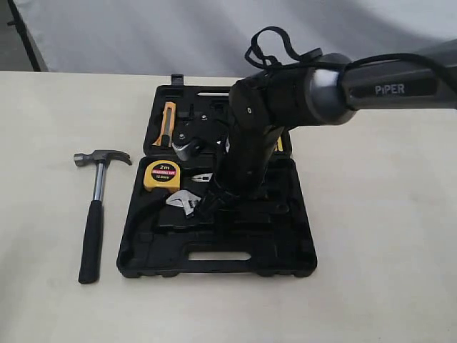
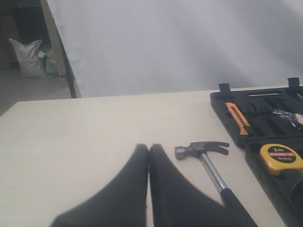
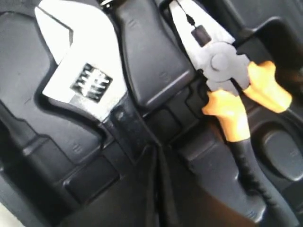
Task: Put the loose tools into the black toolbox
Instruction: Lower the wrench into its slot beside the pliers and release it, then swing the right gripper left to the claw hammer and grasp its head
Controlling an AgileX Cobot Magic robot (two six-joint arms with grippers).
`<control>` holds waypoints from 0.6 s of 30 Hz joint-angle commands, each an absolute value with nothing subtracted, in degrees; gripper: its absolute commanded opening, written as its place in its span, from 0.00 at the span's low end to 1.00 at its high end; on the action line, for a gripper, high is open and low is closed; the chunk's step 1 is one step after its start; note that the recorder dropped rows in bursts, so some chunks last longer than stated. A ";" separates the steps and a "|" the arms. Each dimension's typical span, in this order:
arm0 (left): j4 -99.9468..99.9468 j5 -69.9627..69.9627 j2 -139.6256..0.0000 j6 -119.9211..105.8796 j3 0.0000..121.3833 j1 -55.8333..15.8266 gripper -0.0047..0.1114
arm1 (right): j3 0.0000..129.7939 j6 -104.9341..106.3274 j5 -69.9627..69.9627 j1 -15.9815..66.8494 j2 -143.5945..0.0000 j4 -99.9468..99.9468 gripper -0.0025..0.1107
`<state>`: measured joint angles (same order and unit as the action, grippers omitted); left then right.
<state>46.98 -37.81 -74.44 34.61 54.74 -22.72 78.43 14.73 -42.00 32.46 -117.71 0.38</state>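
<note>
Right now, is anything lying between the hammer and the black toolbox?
Nothing. Only bare table separates the claw hammer from the black toolbox, as the exterior view shows.

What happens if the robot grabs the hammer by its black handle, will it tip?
The claw hammer would probably dip head-first: its steel head looks heavier than the handle. The shiny shaft likely stays stiff. The rubbery-looking black grip probably won't slip much.
</note>
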 commanded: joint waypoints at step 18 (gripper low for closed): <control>46.20 -36.83 -73.98 35.20 54.20 -22.53 0.05 | 83.06 6.46 -27.17 41.71 -114.92 12.81 0.30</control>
<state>46.98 -37.81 -74.44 34.61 54.74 -22.72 80.09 8.14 -29.05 39.63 -112.37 12.60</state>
